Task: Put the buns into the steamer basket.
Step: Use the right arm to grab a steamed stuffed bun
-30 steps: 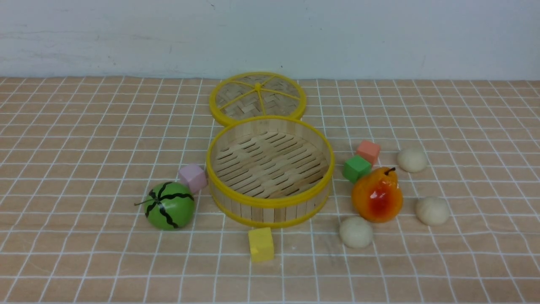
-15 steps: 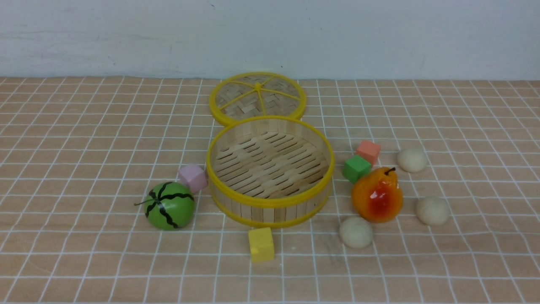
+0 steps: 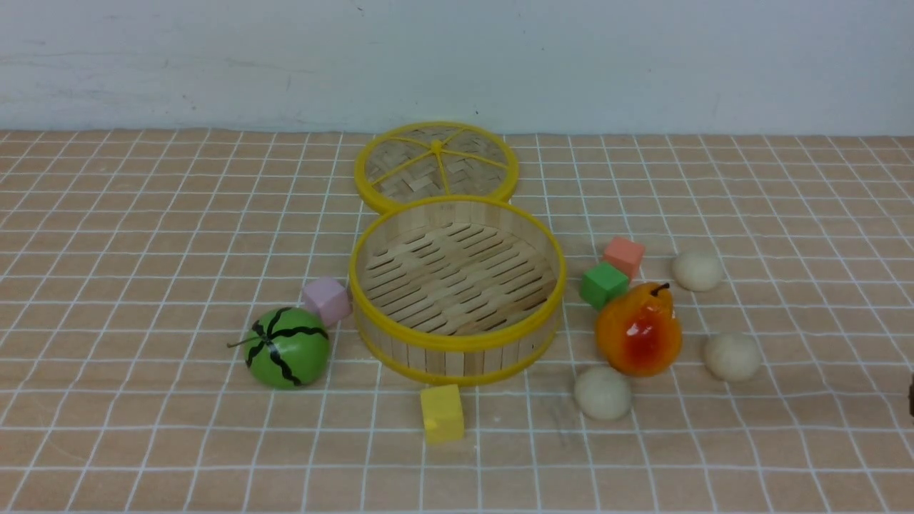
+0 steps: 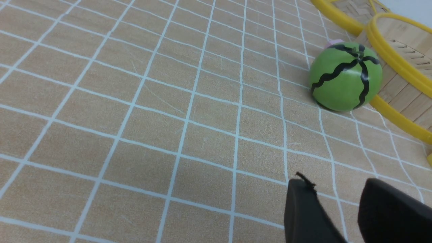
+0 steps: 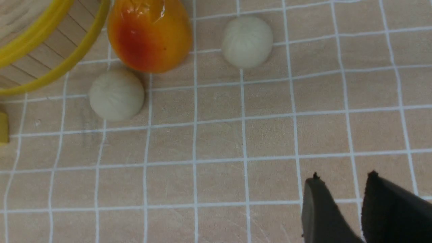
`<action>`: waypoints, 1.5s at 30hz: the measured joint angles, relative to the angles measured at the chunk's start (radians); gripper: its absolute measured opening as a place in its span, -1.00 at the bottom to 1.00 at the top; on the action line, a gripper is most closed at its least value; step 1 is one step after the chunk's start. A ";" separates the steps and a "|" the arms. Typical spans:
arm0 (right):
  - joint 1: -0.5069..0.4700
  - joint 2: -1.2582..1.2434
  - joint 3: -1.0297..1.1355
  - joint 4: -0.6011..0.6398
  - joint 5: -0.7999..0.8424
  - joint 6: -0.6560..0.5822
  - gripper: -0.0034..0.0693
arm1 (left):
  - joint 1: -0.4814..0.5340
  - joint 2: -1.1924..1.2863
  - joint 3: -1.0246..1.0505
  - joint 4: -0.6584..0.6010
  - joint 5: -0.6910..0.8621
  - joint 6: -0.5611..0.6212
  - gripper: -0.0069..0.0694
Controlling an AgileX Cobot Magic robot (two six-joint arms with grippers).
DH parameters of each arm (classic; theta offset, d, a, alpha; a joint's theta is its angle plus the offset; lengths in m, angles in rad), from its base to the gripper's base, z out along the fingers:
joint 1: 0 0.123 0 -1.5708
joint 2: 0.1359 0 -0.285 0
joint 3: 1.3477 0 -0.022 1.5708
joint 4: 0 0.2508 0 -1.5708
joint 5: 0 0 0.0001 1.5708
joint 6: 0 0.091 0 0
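Round slatted bamboo steamer basket [image 3: 457, 341] with yellow rims sitting mid-way on the checked beige tablecloth [image 3: 143, 214], three cream-white dough buns lying outside it to its right around a glossy orange-red pear [image 3: 638, 330], near bun [image 3: 603, 392], right bun [image 3: 732, 355], far bun [image 3: 697, 270], left gripper [image 4: 334, 184] and right gripper [image 5: 343, 175] hovering over cloth, jaws standing slightly apart, gripping nothing.

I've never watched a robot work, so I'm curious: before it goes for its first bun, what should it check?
1. Steamer basket uncovered and empty, lid lying behind it: ok.
2. All three lying loose to its right, front bun, middle bun, far bun: ok.
3. Right gripper empty, jaws parted: ok.
4. Gripping room between front bun and pear: cannot tell; they sit very close.
5. Left gripper empty, near the watermelon ball, away from the buns: ok.
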 joint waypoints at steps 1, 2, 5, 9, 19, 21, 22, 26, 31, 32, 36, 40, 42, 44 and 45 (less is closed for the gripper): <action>0.000 0.008 -0.006 0.002 0.000 -0.001 -0.36 | 0.000 0.000 0.000 0.000 0.000 0.000 -0.19; 0.000 0.060 -0.044 0.009 -0.001 -0.003 -0.35 | 0.000 0.000 0.000 0.000 0.000 0.000 -0.19; 0.019 0.195 -0.116 0.021 -0.001 -0.011 -0.33 | 0.000 0.000 0.000 0.000 0.000 0.000 -0.19; 0.096 0.350 -0.210 0.011 -0.004 -0.010 -0.27 | 0.000 0.000 0.000 0.000 0.000 0.000 -0.19; 0.151 0.678 -0.424 -0.145 -0.058 0.153 -0.22 | 0.000 0.000 0.000 0.000 0.000 0.000 -0.19; 0.151 0.700 -0.436 -0.154 -0.067 0.157 -0.22 | 0.000 0.000 0.000 0.000 0.000 0.000 -0.19; 0.151 0.726 -0.441 -0.156 -0.086 0.160 -0.22 | 0.000 0.000 0.000 0.000 0.000 0.000 -0.19; 0.151 0.775 -0.445 -0.153 -0.132 0.171 -0.22 | 0.000 0.000 0.000 0.000 0.000 0.000 -0.19; 0.151 0.816 -0.445 -0.157 -0.170 0.176 -0.23 | 0.000 0.000 0.000 0.000 0.000 0.000 -0.19; 0.151 0.825 -0.445 -0.159 -0.184 0.177 -0.25 | 0.000 0.000 0.000 0.000 0.000 0.000 -0.19; 0.151 0.836 -0.445 -0.165 -0.210 0.179 -0.45 | 0.000 0.000 0.000 0.000 0.000 0.000 -0.19; 0.151 0.836 -0.445 -0.179 -0.196 0.179 -0.84 | 0.000 0.000 0.000 0.000 0.000 0.000 -0.19; 0.151 0.836 -0.445 -0.182 -0.189 0.179 -0.89 | 0.000 0.000 0.000 0.000 0.000 0.000 -0.19; 0.151 0.834 -0.445 -0.186 -0.180 0.179 -0.92 | 0.000 0.000 0.000 0.000 0.000 0.000 -0.19; 0.151 0.823 -0.445 -0.186 -0.171 0.179 -0.92 | 0.000 0.000 0.000 0.000 0.000 0.000 -0.19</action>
